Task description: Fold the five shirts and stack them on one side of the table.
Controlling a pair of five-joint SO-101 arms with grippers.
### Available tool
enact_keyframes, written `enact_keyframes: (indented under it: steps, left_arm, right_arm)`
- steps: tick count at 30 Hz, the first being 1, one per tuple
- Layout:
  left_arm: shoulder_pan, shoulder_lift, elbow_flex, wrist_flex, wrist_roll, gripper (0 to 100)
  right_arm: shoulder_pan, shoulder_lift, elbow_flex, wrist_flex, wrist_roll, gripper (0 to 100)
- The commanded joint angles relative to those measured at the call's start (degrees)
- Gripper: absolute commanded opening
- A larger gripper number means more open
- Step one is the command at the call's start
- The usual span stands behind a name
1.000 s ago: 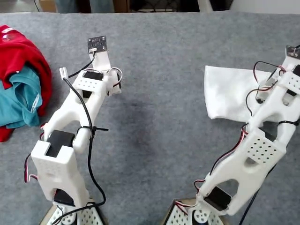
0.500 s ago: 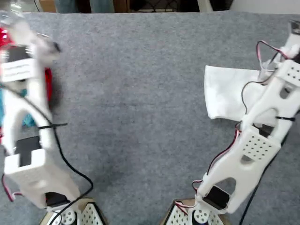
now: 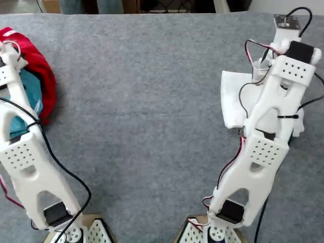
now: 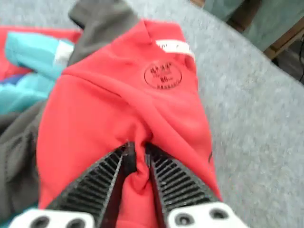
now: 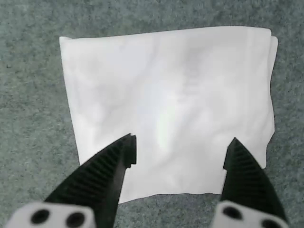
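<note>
Red shirt (image 4: 118, 99) crumpled; white shirt (image 5: 166, 95) folded.

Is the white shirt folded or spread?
Folded: the white shirt lies as a compact rectangle, layered edge visible, under the open right pincer.

Plain red shirt (image 4: 118, 95) with a dark circular print and a white label; teal shirt (image 4: 28, 52); dark grey cloth (image 4: 102, 19); plain white shirt (image 5: 166, 104); mottled grey table cover (image 3: 142, 101); white arms (image 3: 268, 152) with black wires; black ribbed fingers (image 5: 109, 166)
</note>
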Motion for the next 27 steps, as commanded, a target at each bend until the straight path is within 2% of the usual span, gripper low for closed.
enact_keyframes:
  steps: [1,5,10,16,24,27]
  left_arm:
    - [0.5,2.2,-14.0,4.7,-0.7,3]
    - [3.4,2.7,-28.6,16.3,-0.7,3]
    - [7.7,2.7,-45.1,23.2,-4.6,3]
    - [12.7,-5.3,-44.5,26.5,-6.5,3]
    - [24.5,-16.5,-44.5,27.4,-6.8,3]
    - [28.6,-17.7,-42.3,30.2,-6.8,3]
  right_arm:
    - [-0.6,-0.7,1.0,0.4,-0.7,29.3]
    - [-0.4,-0.9,3.6,0.4,-0.7,29.3]
    - [-0.4,-0.9,4.2,0.4,-0.8,29.3]
    - [-0.4,-1.2,4.4,0.5,-0.8,29.3]
    - [-0.8,-3.4,4.4,0.5,-0.8,29.3]
    - [-0.8,-3.5,4.4,0.5,-0.8,29.3]
